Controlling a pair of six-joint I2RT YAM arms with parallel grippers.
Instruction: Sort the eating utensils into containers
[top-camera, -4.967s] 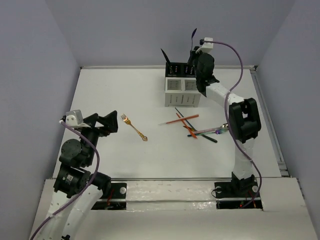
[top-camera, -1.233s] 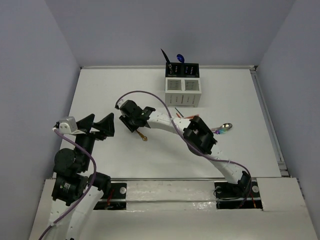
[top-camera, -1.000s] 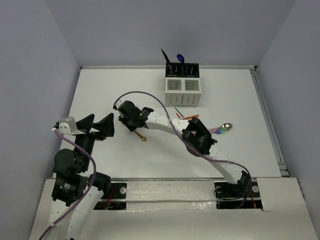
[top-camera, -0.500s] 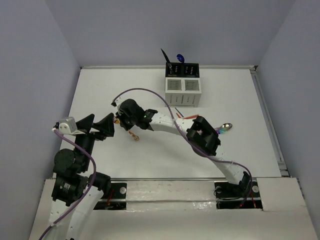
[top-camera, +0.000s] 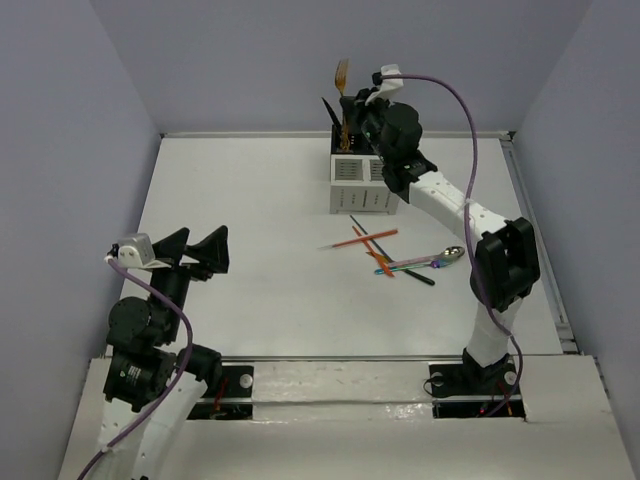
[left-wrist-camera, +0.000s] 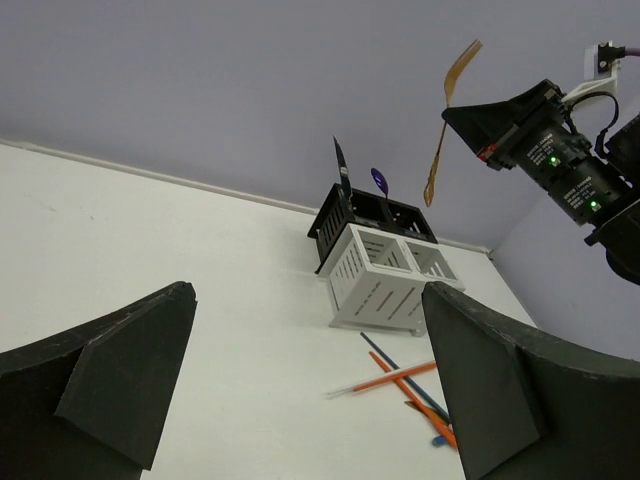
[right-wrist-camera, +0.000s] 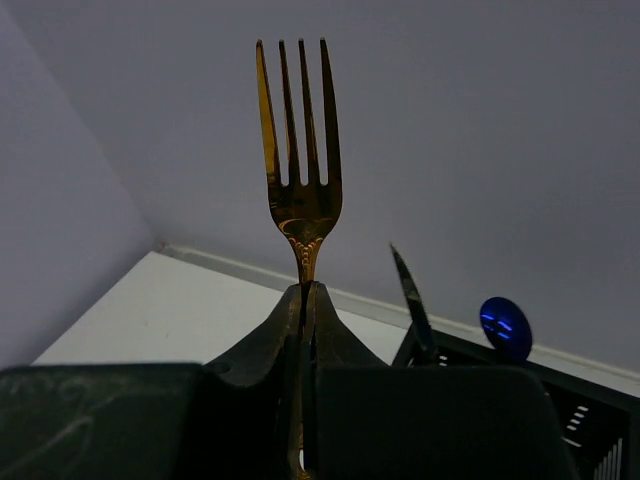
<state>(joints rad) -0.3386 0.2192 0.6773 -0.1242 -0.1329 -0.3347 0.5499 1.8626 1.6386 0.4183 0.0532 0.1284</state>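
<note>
My right gripper (top-camera: 353, 104) is shut on a gold fork (top-camera: 342, 78) and holds it upright, tines up, above the back left black bin of the containers (top-camera: 365, 183). In the right wrist view the fork (right-wrist-camera: 300, 150) rises from the closed fingers (right-wrist-camera: 308, 292). A black knife (right-wrist-camera: 412, 298) and a blue spoon (right-wrist-camera: 505, 328) stand in the black bins. Several orange-red, black, blue and rainbow utensils (top-camera: 385, 250) lie on the table in front of the containers. My left gripper (top-camera: 200, 250) is open and empty at the near left, far from them.
The left wrist view shows the containers (left-wrist-camera: 385, 280), the raised fork (left-wrist-camera: 450, 115) and the loose orange-red utensils (left-wrist-camera: 400, 375) between my wide fingers (left-wrist-camera: 120, 385). A rainbow spoon (top-camera: 440, 258) lies rightmost. Walls close the table at the back and sides.
My right gripper has closed on the gold fork at the table's left middle, lifted it and carried it to above the containers. The left arm has stayed still.
</note>
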